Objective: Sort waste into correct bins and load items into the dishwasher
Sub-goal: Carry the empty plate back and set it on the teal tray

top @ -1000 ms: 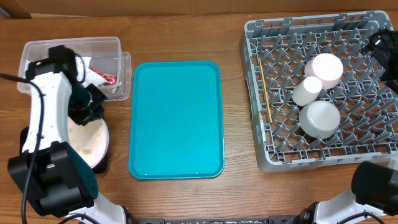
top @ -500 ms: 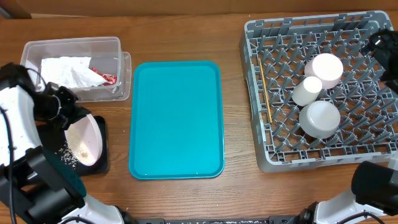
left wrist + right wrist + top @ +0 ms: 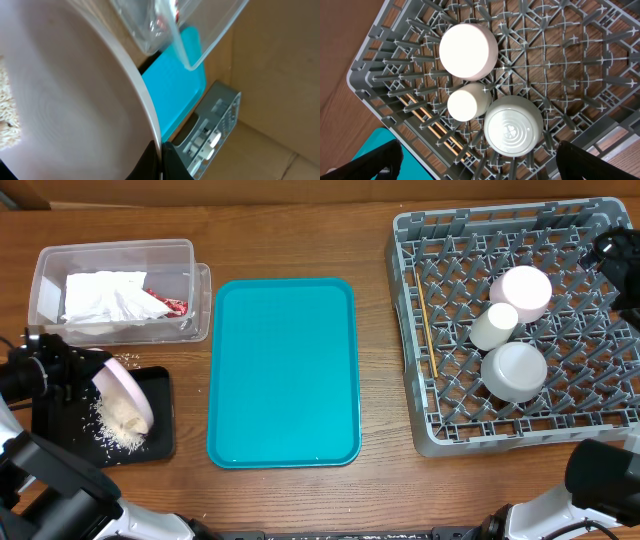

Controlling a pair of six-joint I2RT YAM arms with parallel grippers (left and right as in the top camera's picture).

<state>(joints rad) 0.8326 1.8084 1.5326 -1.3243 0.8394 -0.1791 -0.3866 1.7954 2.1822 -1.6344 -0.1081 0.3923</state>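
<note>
Where the left gripper (image 3: 72, 370) sits at the left edge of the overhead frame, its fingers (image 3: 175, 165) are pinched together on the rim of the large plate (image 3: 122, 395). The plate tilts steeply over the black tray (image 3: 160, 442) in the lower left. Rice-like crumbs (image 3: 118, 430) lie at the plate's low edge and on the tray beneath. Just above, the clear tub (image 3: 45, 275) contains the white napkin (image 3: 105, 298) and red wrapper (image 3: 170, 306). The right gripper (image 3: 479, 151) hangs over the dish rack (image 3: 520, 442), fingers spread wide and gripping nothing. Below it stand the upturned pink bowl, cup (image 3: 466, 102) and upturned bowl (image 3: 513, 126). The white bowl's base carries a small embossed mark, possibly a logo, too faint to read.
</note>
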